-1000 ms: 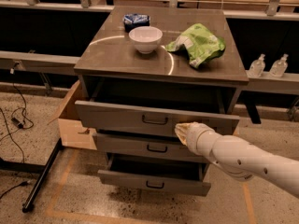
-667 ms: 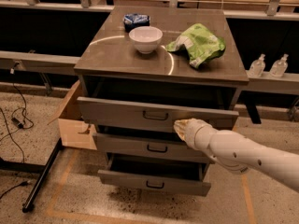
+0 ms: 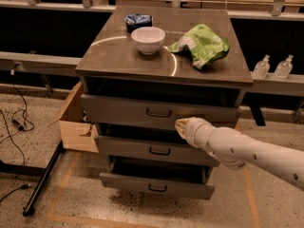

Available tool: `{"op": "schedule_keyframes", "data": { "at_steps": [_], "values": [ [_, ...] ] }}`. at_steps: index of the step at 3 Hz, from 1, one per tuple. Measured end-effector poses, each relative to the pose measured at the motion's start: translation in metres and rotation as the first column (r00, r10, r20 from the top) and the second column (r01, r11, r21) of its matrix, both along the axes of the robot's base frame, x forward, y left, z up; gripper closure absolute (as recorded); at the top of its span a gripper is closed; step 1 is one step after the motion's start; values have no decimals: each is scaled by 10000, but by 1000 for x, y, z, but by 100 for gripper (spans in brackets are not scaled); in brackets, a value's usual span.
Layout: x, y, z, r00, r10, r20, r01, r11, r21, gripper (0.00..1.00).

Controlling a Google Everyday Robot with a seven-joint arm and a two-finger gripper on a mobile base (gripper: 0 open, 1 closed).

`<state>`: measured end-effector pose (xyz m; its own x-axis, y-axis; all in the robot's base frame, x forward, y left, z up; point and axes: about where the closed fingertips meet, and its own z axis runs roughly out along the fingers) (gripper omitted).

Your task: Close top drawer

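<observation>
Speckled floor (image 3: 142,213) with tape lines spreads under a gray metal cabinet (image 3: 114,56). A white bowl (image 3: 148,39), a crumpled green bag (image 3: 202,44) and a blue packet (image 3: 138,20) sit on its top. An open cardboard box (image 3: 76,122) stands against its left side, and two clear bottles (image 3: 271,66) stand on a ledge to its right.

Compared with a second ago, the top drawer (image 3: 118,110) has slid further back into the cabinet, and the dark gap above its front has narrowed. It is not yet flush and still juts forward of the cabinet's face. My gripper (image 3: 183,127) has travelled inward with it. The bowl, bag and packet lie as they did.

The top drawer is the highest of three, just under the cabinet top. The middle drawer below it sits further in than the top one, and the bottom drawer is pulled well out. My gripper presses against the top drawer's flat front at its lower edge, to the right of the small dark loop handle (image 3: 158,113) and apart from it. My white arm (image 3: 256,151) comes in from the lower right and crosses in front of the middle drawer's right end. My gripper is shut. I see nothing held in it, only its tip meeting the drawer front.
</observation>
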<state>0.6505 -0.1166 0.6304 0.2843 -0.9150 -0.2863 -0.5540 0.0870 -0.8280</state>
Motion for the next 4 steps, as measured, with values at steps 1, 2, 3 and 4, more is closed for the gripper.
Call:
{"op": "schedule_keyframes", "data": {
  "at_steps": [1,2,3,4],
  "values": [
    [0,-5,-6,9999,-61,-124,60,9999,-141,100],
    [-26,-20,-4,9960,-247,-864,266,9994,212,100],
    [-71,-45,20,9798,-516,-1930,696,9937,875,100],
    [-83,-30,26,9743,76,-2251,162,9945,1036,74]
  ]
}}
